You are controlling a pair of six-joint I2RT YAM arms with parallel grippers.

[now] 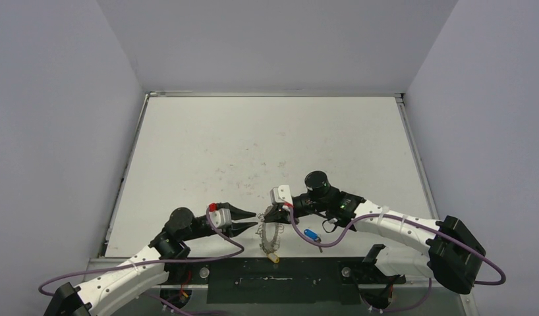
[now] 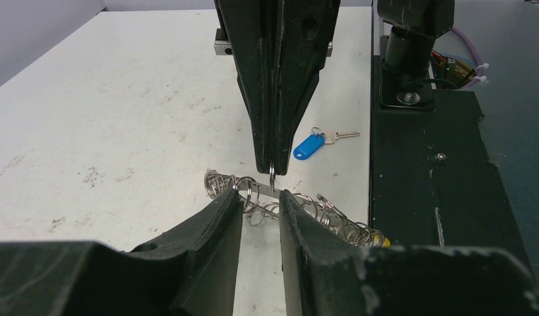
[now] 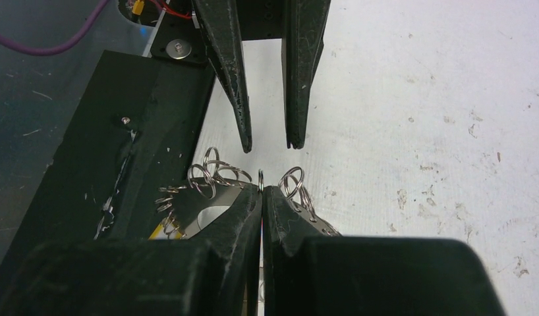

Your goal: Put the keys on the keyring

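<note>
Held keyring, long axis toward table's near edge, by one loop in pressed-together right gripper, with spread left gripper straddling it from the left, blue key lying just right.

The white surface is scuffed with faint reddish-brown marks. Near its front edge hangs the keyring, silver and fringed with small wire loops. Just right of it lies 1 blue-tagged key. A yellow tag sits at the keyring's near end, by the black base plate.
</note>
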